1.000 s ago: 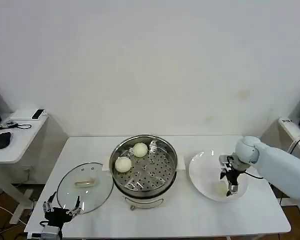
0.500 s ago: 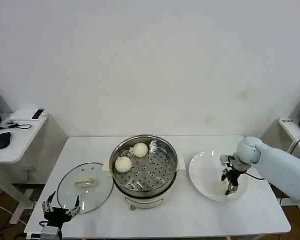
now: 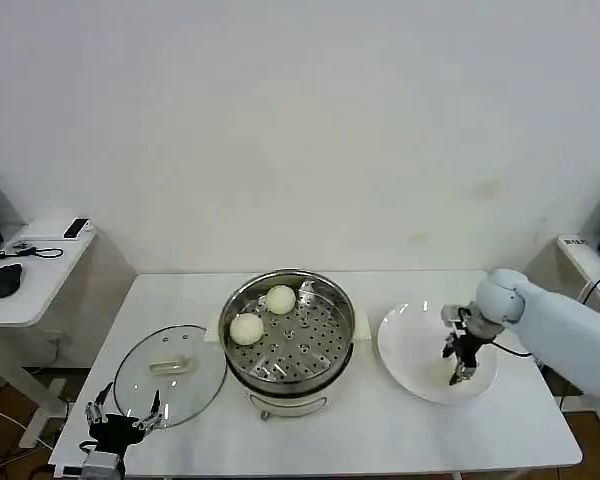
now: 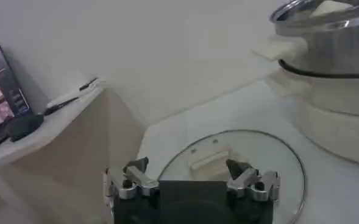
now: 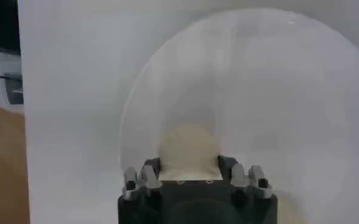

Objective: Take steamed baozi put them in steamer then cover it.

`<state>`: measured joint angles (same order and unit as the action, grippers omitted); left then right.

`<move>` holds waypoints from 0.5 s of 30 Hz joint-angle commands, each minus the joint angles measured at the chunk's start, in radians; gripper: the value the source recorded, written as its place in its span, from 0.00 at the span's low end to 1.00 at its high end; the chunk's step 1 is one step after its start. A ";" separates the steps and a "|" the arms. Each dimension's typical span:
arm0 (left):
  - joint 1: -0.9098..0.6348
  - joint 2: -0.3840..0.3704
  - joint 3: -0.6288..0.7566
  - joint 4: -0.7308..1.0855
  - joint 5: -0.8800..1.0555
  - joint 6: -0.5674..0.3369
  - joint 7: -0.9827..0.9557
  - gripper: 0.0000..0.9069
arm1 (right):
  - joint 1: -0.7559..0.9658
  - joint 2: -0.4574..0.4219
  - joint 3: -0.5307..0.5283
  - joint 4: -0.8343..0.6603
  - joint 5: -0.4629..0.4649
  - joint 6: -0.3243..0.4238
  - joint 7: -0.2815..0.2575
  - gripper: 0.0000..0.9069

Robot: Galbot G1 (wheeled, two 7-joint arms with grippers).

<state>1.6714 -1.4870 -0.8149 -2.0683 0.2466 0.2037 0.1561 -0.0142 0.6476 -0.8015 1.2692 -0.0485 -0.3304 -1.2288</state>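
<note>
Two buns: smooth round baozi [image 3: 247,328] in perforated steel steamer [image 3: 325,345], 9 o'clock side.
Right gripper [image 3: 460,375]: fingers grasping a baozi [image 5: 189,151] on glossy white plate [image 3: 405,350].
Left gripper [image 3: 125,416]: fingers released, near glass cover [image 3: 170,373].
Surface [image 3: 380,430]: plain white.

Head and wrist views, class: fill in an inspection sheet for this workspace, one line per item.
Surface: white table, bare around the items.
Job's things: steamer holds two baozi; two more buns on the white plate; cover lies flat beside the steamer.
Clutter: nothing seen.
Grippers: right gripper over the plate, fingers astride one bun; left gripper open, parked at the cover's near edge.
Cables: one on the side desk; one at the right arm.
Surroundings: plain white wall.
</note>
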 commanded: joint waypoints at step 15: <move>0.004 -0.014 0.004 -0.029 0.002 0.002 -0.006 1.00 | 0.555 0.272 -0.094 -0.020 0.240 -0.021 -0.055 0.71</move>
<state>1.6730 -1.4969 -0.8122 -2.0879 0.2479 0.2045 0.1522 0.3555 0.7896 -0.8713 1.2749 0.1160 -0.3501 -1.2739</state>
